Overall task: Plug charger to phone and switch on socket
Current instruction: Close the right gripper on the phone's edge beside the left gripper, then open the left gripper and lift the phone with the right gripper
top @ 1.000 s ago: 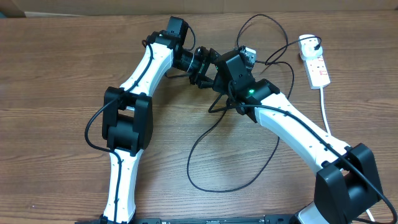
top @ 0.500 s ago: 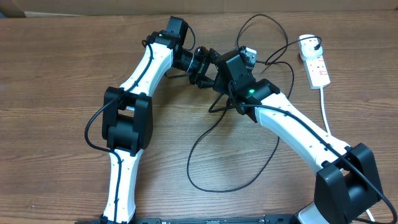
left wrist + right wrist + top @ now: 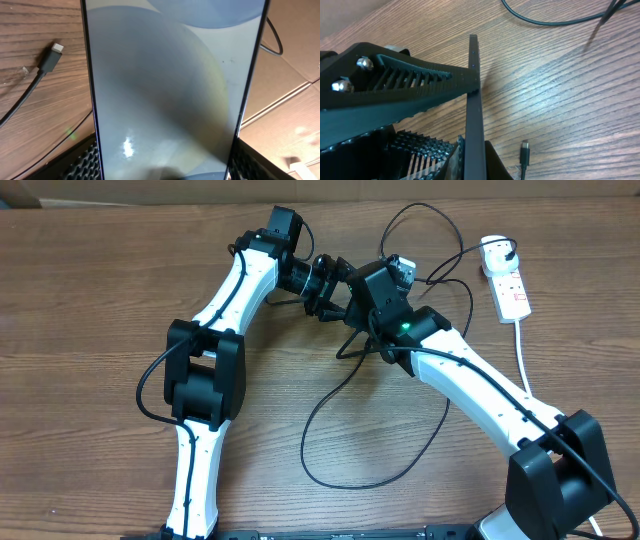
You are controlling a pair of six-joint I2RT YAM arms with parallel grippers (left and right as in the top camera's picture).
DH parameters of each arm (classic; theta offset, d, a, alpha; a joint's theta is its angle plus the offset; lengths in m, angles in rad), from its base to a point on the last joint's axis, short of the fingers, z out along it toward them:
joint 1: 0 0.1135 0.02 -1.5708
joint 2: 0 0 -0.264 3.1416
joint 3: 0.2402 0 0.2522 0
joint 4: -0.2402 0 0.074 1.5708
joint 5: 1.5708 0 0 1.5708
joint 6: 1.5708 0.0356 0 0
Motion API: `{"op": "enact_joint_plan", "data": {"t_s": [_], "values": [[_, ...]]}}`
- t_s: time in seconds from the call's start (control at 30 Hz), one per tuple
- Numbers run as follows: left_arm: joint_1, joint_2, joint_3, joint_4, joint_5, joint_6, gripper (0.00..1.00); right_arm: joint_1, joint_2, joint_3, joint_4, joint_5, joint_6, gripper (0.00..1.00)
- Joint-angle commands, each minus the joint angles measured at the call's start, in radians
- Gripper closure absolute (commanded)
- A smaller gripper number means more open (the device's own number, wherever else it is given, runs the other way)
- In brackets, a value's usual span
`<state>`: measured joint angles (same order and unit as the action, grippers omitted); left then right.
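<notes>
- phone (image 3: pixel 165 90): off the table (image 3: pixel 90 300), held between both arms at mid-back. overhead: mostly hidden by the arms. l. wrist view: screen face-on, fills the frame, pale blue-grey. r. wrist view: edge-on only, thin black line.
- left gripper (image 3: pixel 165 167): clamped across phone's width, ribbed pads (image 3: pixel 90 160) on both long edges.
- right gripper (image 3: pixel 475 162): jaws pressed together, pinching phone across its thin side; grip seen in r. wrist view only.
- charger (image 3: pixel 330 420): loose loops on table, overhead only. connector tip (image 3: pixel 51 54) lies bare on wood, apart from phone; seen in both wrist views, not overhead.
- socket (image 3: pixel 510 288): far right, well apart from phone, overhead only; black cable runs to its top end. switch too small to read.
- cardboard (image 3: pixel 285 100): l. wrist view, right side.
</notes>
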<state>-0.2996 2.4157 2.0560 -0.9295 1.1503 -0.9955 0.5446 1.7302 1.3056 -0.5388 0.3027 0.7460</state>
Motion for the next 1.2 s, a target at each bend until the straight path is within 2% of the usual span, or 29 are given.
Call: {"op": "enact_joint_plan", "data": {"t_s": [0.0,0.23,0.4,0.6,0.77,0.9,1.17], "values": [[-0.02,-0.056,0.015,0.002,0.024,0.016,0.32,0.001,0.001,0.01,0.006,0.003,-0.027,0.96],[-0.021,-0.056,0.015,0.023,-0.043,0.016,0.24,0.001,0.001,0.01,0.006,0.003,-0.028,0.96],[-0.015,-0.056,0.015,0.047,-0.154,0.05,0.13,-0.001,0.001,0.01,0.005,0.004,-0.028,0.96],[0.006,-0.056,0.015,0.108,-0.213,0.1,0.0,-0.006,0.001,0.01,-0.006,0.004,-0.029,0.96],[0.053,-0.062,0.017,0.134,-0.219,0.148,0.0,-0.023,0.001,0.01,-0.017,0.003,-0.029,0.96],[0.107,-0.1,0.017,0.118,-0.225,0.238,0.0,-0.046,-0.011,0.012,-0.021,-0.013,-0.028,0.96],[0.186,-0.365,0.017,-0.043,-0.488,0.429,0.0,-0.146,-0.095,0.012,0.011,-0.242,-0.028,0.96]]}}
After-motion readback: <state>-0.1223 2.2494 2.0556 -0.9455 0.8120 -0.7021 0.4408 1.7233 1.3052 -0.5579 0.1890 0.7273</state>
